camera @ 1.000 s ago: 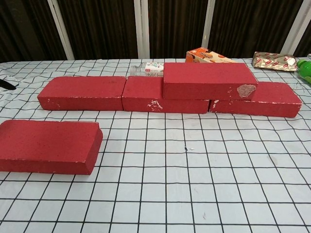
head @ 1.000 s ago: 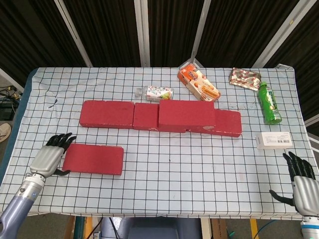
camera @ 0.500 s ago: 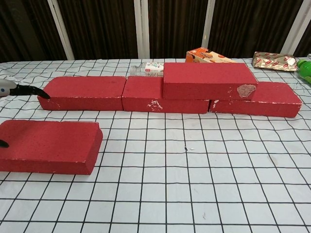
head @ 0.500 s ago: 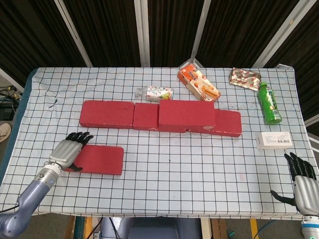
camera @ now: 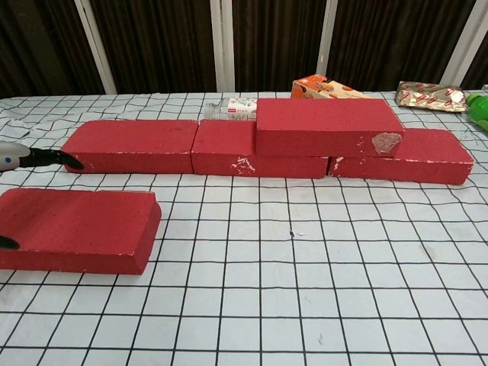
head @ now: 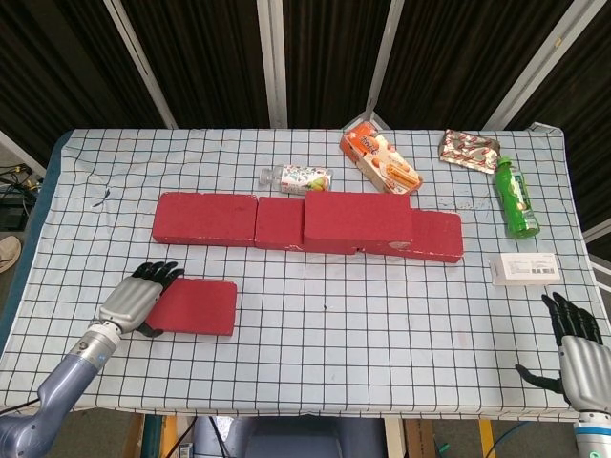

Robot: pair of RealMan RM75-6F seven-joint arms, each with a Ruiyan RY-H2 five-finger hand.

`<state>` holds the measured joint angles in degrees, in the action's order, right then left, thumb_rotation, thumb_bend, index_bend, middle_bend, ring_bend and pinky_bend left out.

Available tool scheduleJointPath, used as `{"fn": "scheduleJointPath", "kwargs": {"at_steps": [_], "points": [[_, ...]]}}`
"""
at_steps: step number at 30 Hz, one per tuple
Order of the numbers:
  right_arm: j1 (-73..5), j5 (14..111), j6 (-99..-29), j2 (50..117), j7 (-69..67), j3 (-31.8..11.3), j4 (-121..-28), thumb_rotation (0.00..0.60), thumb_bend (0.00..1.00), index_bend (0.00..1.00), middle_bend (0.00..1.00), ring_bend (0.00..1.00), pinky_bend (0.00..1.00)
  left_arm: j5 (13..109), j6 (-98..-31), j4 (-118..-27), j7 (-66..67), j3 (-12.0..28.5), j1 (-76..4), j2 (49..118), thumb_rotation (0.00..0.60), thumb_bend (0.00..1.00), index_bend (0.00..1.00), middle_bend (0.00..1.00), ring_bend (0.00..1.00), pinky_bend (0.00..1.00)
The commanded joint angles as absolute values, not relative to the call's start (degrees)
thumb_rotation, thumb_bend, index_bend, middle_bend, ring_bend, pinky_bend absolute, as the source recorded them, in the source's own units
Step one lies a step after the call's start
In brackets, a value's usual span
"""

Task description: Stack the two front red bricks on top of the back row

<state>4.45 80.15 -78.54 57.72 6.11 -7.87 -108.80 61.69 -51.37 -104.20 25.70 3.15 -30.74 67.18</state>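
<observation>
One red front brick [head: 196,307] [camera: 76,229] lies flat at the front left of the checked table. My left hand [head: 138,298] straddles its left end, fingers [camera: 47,158] spread above the top and thumb [camera: 8,242] by the front face, not clamped. The back row has a left brick [head: 205,219] [camera: 130,145], a middle brick [head: 279,223] and a right brick [head: 439,236]. Another red brick [head: 358,219] [camera: 328,126] rests on top across the middle and right ones. My right hand [head: 576,348] hangs open at the front right edge, holding nothing.
Behind the row lie a small bottle [head: 296,177], an orange snack box [head: 382,160] and a foil packet [head: 469,150]. A green bottle [head: 516,197] and a white box [head: 525,268] sit at the right. The table's front edge [head: 315,405] is close to both hands.
My left hand has moved right from beside the front brick to over its left end. The brick and my right hand have stayed put.
</observation>
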Motion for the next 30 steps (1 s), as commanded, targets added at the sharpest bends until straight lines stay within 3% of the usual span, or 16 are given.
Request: {"fn": "scheduleJointPath", "kwargs": {"at_steps": [1, 13, 30], "points": [[4.29, 79.97, -78.63, 57.77, 6.21, -7.68, -108.91, 0.600, 0.17, 0.00, 0.00, 0.00, 0.00, 63.78, -52.41, -102.13, 24.48, 2.08, -29.99, 68.78, 0.600, 0.00, 0.00, 0.00, 0.00, 0.00], [3.71, 78.45, -79.63, 57.74, 6.85, -7.07, -109.33, 0.600, 0.17, 0.00, 0.00, 0.00, 0.00, 66.88, -54.39, -97.15, 23.12, 1.27, -29.75, 72.30, 0.600, 0.00, 0.00, 0.00, 0.00, 0.00], [2.98, 76.32, -80.61, 58.05, 8.09, -6.52, -109.78, 0.600, 0.17, 0.00, 0.00, 0.00, 0.00, 60.88, -52.58, -94.89, 27.86, 1.73, -32.48, 75.42, 0.600, 0.00, 0.00, 0.00, 0.00, 0.00]]}}
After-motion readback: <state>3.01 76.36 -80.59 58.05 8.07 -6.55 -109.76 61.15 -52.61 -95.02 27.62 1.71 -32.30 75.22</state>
